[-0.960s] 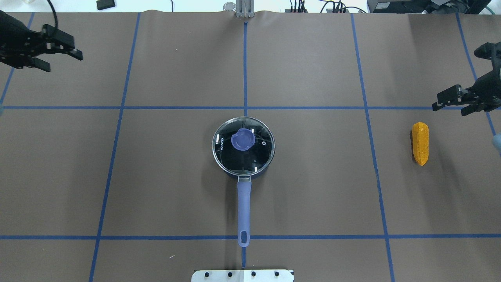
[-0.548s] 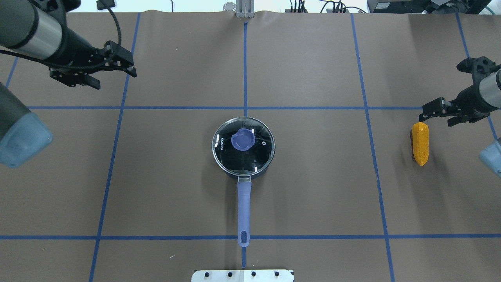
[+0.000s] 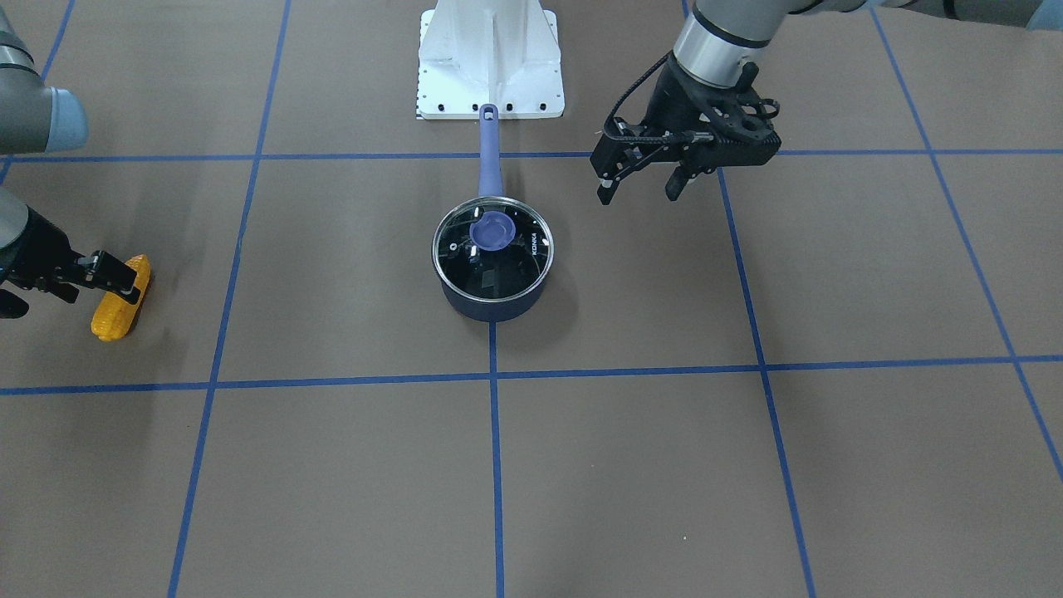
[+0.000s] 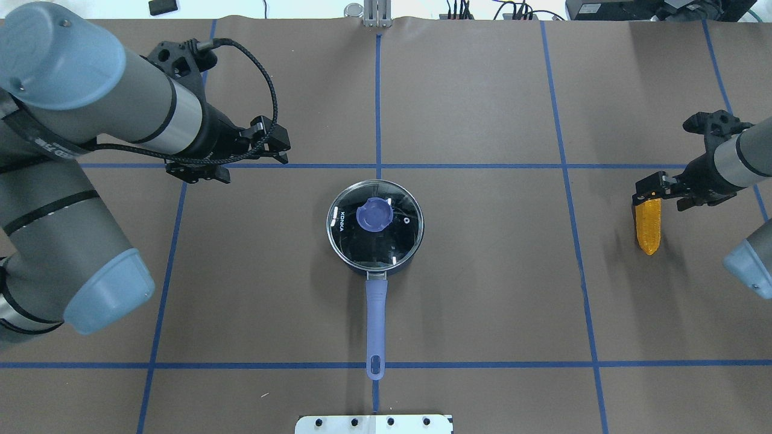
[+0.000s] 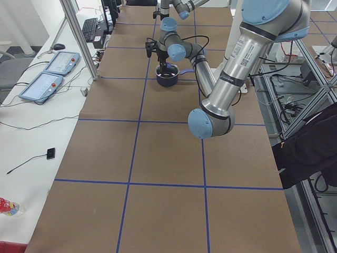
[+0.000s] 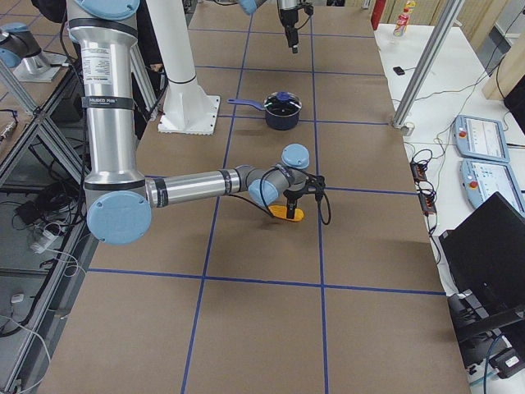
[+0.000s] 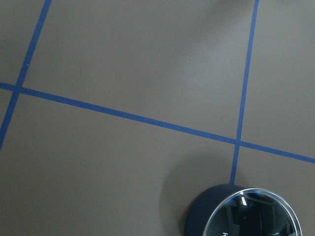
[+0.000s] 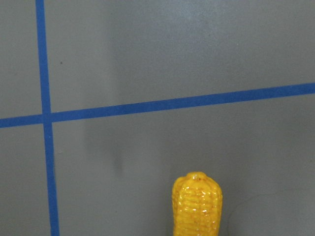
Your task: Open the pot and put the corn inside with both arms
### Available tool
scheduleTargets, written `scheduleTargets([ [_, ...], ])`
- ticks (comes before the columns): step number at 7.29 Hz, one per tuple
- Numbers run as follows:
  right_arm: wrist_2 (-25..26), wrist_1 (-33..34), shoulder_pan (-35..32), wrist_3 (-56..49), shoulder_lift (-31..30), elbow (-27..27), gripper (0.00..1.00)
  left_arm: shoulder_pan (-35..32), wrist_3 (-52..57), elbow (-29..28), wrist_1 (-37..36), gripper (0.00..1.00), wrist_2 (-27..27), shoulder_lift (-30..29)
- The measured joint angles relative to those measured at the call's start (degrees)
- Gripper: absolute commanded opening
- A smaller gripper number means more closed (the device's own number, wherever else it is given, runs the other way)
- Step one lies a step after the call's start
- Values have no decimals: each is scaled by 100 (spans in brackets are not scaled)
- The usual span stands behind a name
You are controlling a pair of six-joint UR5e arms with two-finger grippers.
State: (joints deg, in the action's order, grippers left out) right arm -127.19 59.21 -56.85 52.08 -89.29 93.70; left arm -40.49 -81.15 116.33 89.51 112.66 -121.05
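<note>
**Both end effectors open, pot lidded, corn out on the tabletop**

The left end effector point(image 3: 638, 191) hangs above the tabletop point(image 3: 747, 465) with its two fingers spread wide and nothing between them. It is near the pot point(image 3: 490, 309), off to the robot's left of it, and touches nothing.

The right end effector point(image 4: 666, 194) is also spread wide and holds nothing. It sits over the far end of the corn point(image 4: 648, 229). One finger overlaps that end in the overhead view; whether it touches the cob cannot be told.

The pot stands in the middle of the tabletop with its glass lid point(image 3: 502, 270) seated on the rim, blue knob point(image 3: 490, 232) on top. Through the glass only a dark interior and reflections show. The long handle point(image 4: 375, 319) points toward the robot's white base point(image 3: 490, 66).

The corn lies flat, well apart from the pot on the robot's right.

Count: one pot, one lid, one cob, two arms.
</note>
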Motion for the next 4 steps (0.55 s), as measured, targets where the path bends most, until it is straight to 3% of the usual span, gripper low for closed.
scheduleTargets([
  [4, 44, -665, 141, 43, -89, -473, 97, 584, -321, -11, -111, 98, -530, -255],
])
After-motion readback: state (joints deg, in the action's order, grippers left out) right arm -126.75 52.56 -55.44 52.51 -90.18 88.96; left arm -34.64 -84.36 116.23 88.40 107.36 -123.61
